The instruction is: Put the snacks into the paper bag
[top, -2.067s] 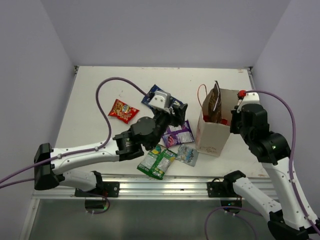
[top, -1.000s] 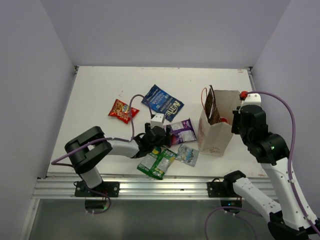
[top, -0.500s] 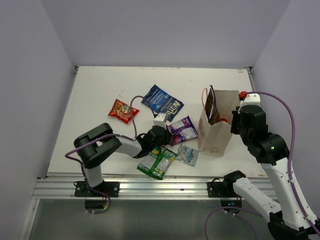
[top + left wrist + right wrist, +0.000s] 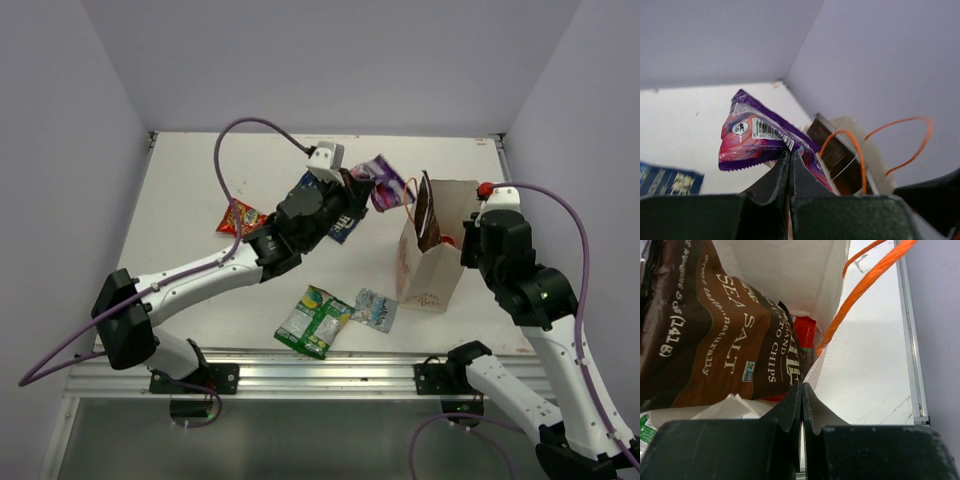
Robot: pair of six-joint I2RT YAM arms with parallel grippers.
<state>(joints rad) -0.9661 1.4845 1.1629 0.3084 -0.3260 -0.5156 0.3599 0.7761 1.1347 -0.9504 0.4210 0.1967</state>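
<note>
1. Purple and barcoded, a snack packet [image 4: 760, 137] hangs pinched in the left gripper [image 4: 790, 155] just left of the mouth of the paper bag [image 4: 430, 270]; half a second ago it lay on the table [image 4: 200, 180].
2. Inside the cream bag stands a brown packet [image 4: 715, 340] reading "SEA SALT" and "CHIPS".
3. The right gripper [image 4: 801, 387] is clamped on the bag's rim.

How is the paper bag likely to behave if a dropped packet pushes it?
Probably tips easily: the paper bag stands tall on a small base. Its thin walls likely buckle. The right gripper pinching its rim should steady it.
</note>
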